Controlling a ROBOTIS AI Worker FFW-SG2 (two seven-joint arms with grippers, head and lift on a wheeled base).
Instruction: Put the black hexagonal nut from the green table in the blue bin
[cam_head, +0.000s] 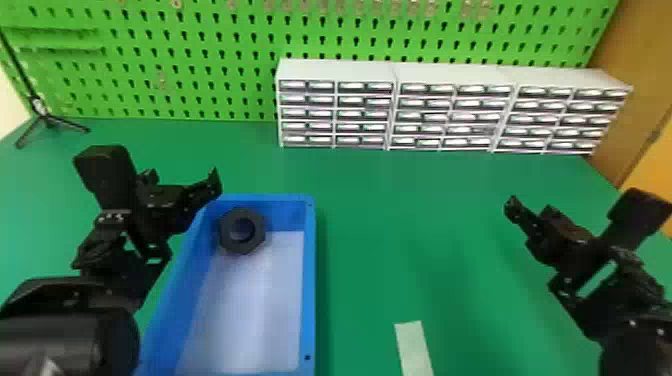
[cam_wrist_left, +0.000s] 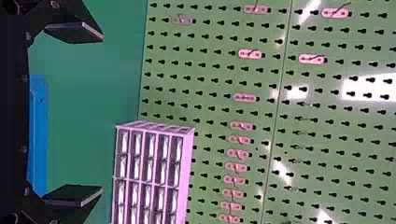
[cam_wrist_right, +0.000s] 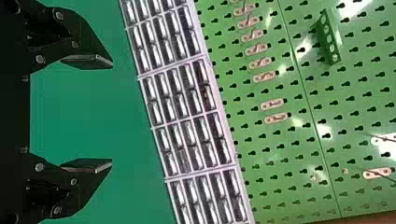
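Nut in bin, both grippers empty; left one already up clear of the bin

Black hexagonal nut (cam_head: 257, 231) sat inside the blue bin (cam_head: 311, 280), at the far end by the left wall, hole facing up. Couldn't tell if it lay dead flat or leaned a bit. Placing looked done; the left gripper had already backed off.

Left gripper (cam_wrist_left: 101, 114) was released: fingers wide apart, nothing between them. Head view put it by the bin's far left corner, well above the rim.

Risk 1: a low pass back over the bin could have hooked the rim, dragged or tipped the bin and slid the nut.
Risk 2: a needless re-grab. Tight corner, so a finger could have jammed on a wall or knocked the nut askew.

Right gripper (cam_wrist_right: 111, 114) was also spread and empty, over the right part of the green table (cam_head: 425, 225), well apart from the bin. Low risk unless it swung inward. Pale strip (cam_head: 414, 347) lay between, harmless.

Drawer cabinets (cam_head: 450, 110) stood at the back; a forward overshoot by either arm could have bumped them.
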